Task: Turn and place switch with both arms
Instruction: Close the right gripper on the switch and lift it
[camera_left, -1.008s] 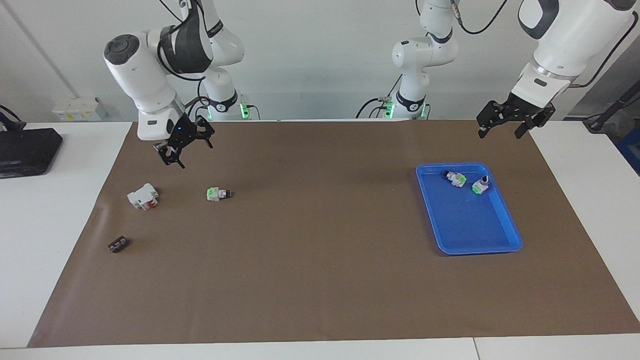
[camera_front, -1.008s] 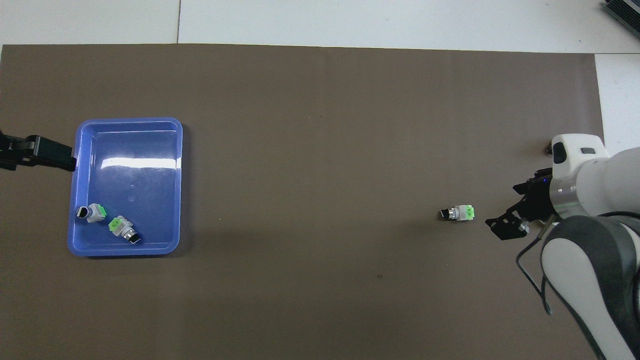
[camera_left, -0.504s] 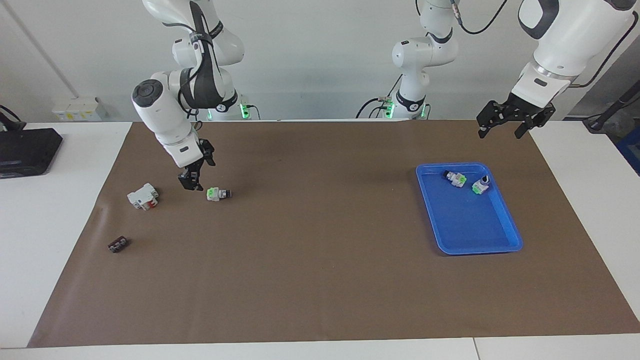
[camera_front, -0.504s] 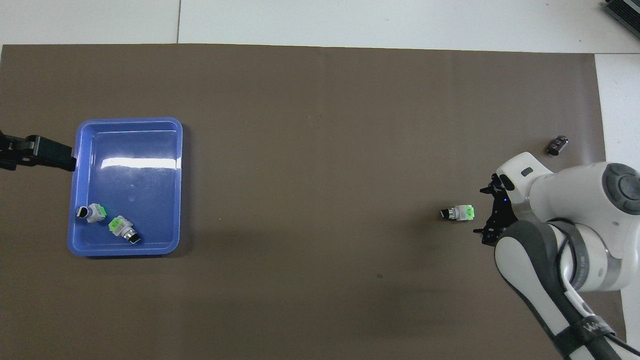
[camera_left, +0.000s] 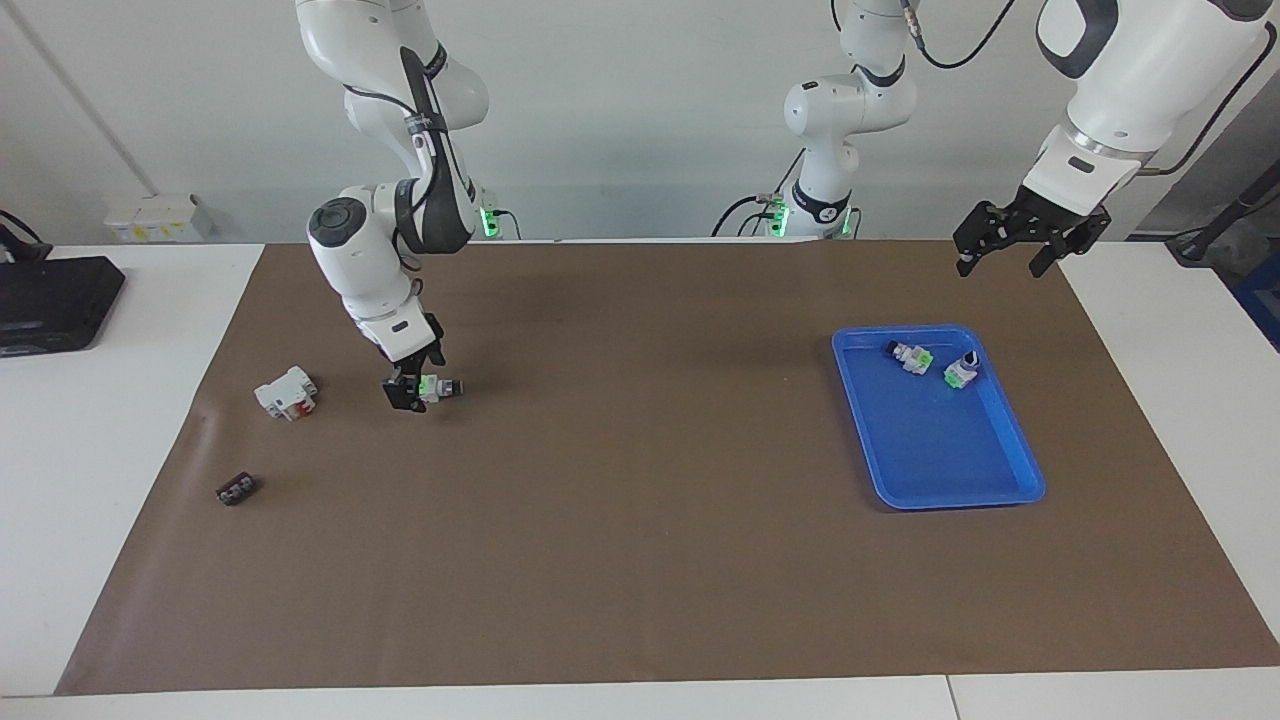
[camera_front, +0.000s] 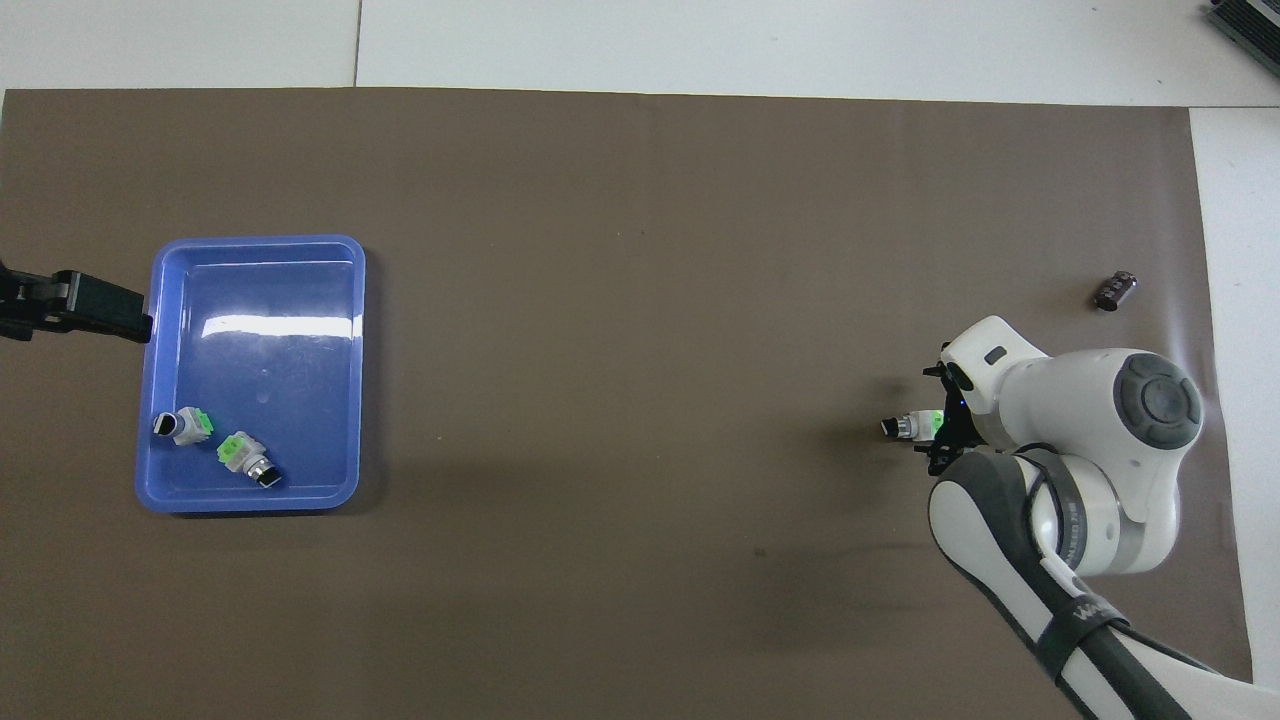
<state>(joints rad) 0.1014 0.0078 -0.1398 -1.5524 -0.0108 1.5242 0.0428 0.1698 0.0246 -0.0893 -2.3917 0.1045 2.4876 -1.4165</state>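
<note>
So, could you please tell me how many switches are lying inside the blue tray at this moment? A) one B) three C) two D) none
C: the blue tray holds two switches, one beside the other, at its end nearer to the robots; a third switch lies on the mat under the right gripper.

The scene is evenly and brightly lit from above. A white glare streak is seen on the glossy blue plastic tray (camera_front: 258, 322); only soft, faint shadows are cast.
</note>
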